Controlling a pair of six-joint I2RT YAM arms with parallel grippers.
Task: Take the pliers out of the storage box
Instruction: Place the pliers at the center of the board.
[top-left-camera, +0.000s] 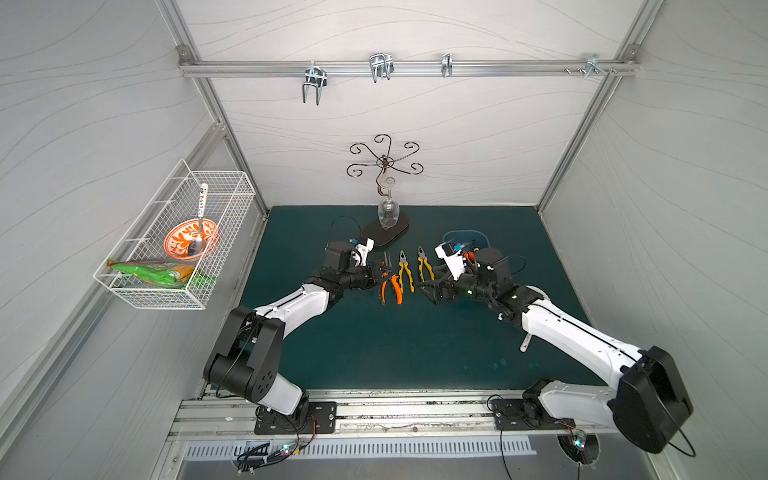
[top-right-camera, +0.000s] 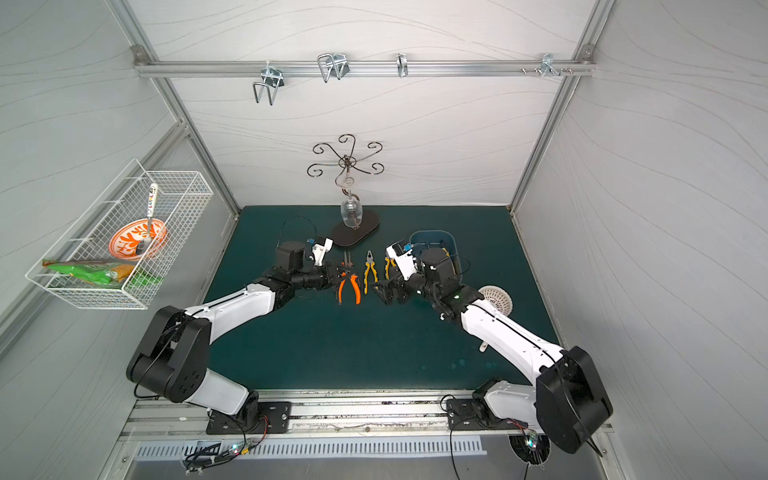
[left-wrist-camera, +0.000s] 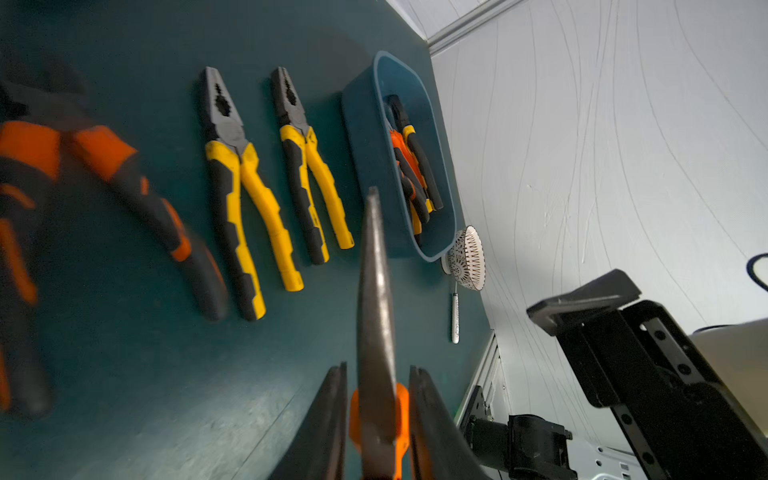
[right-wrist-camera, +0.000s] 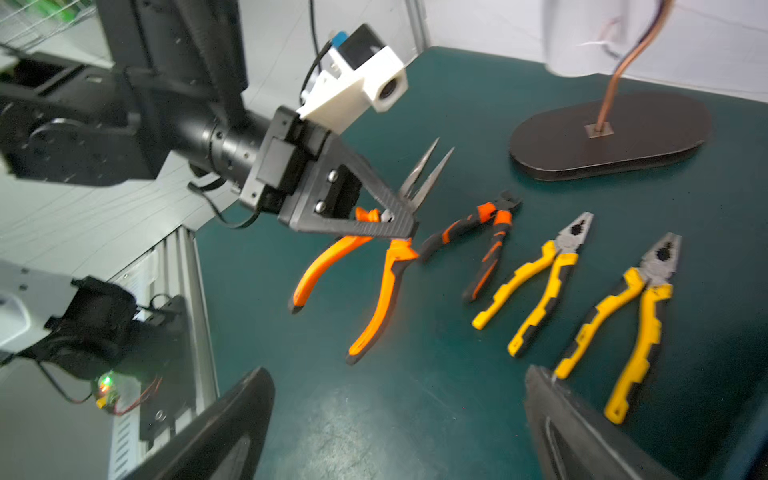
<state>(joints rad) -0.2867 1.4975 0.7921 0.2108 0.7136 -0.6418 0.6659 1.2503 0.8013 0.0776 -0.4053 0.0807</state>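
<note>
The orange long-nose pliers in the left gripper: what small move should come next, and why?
Probably shift them left, clear of the orange-black cutters, then lower them and open the left gripper. It holds the orange long-nose pliers near the pivot, handles hanging over the mat, beside the three pliers laid out; the spot below is not free.

storage box (top-right-camera: 434, 237) partly hidden behind right arm (top-right-camera: 507, 332) in both top views; boxed pliers (left-wrist-camera: 411, 166) overlap, count unclear. orange-black cutters (left-wrist-camera: 112, 153) blurred, cropped in left wrist view; long-nose pliers (left-wrist-camera: 374, 291) handles out of frame there. right tool (right-wrist-camera: 397, 376) fingers blurred, cropped. patterned utensil (top-right-camera: 500, 296) half behind arm.
</note>
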